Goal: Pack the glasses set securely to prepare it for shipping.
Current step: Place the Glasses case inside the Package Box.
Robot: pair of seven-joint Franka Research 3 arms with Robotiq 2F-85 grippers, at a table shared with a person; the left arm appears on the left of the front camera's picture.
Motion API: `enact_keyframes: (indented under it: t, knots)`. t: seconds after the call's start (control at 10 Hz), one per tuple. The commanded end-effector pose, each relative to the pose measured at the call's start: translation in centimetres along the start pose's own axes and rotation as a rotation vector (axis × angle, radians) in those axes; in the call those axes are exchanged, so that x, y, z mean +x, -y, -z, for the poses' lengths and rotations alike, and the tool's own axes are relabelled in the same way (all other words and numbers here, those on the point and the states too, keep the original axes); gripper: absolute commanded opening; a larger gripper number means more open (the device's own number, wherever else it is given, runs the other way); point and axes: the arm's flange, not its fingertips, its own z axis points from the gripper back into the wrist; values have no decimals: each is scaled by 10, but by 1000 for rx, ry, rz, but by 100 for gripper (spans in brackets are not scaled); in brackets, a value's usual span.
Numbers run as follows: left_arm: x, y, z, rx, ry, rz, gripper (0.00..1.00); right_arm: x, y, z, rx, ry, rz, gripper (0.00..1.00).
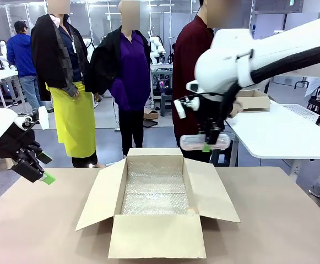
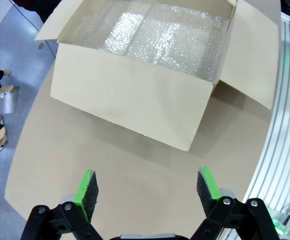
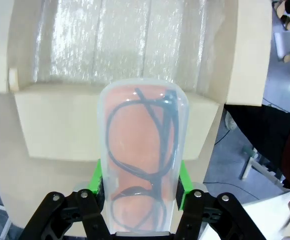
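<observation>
1. The left fingers (image 2: pixel 87 192) stand spread and empty above the near-left desk (image 1: pixel 270 220).
2. The open box (image 1: pixel 157 236), lined with bubble wrap (image 1: pixel 154 190), sits mid-desk.
3. The right fingers (image 3: pixel 181 182) clamp the pinkish case (image 3: pixel 144 150) across its width, above the box's right flap.
4. Risk: the smooth case may slip in the grip. If released here, it could strike the right flap and fall outside.

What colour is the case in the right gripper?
Pinkish-orange case, clear lid; best in right wrist view.
</observation>
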Motion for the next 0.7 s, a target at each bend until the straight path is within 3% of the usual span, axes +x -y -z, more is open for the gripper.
enact_keyframes:
  t: [0.0, 0.2, 0.6]
  knots:
    - [-2, -1, -2, -5, 8, 16, 100, 51, 24, 17, 24, -59, 39, 63]
    - [-2, -1, -2, -5, 8, 16, 100, 107, 31, 42, 43, -64, -42, 63]
    - [-2, -1, -2, -5, 8, 16, 100, 143, 55, 95, 75, 2, 2, 63]
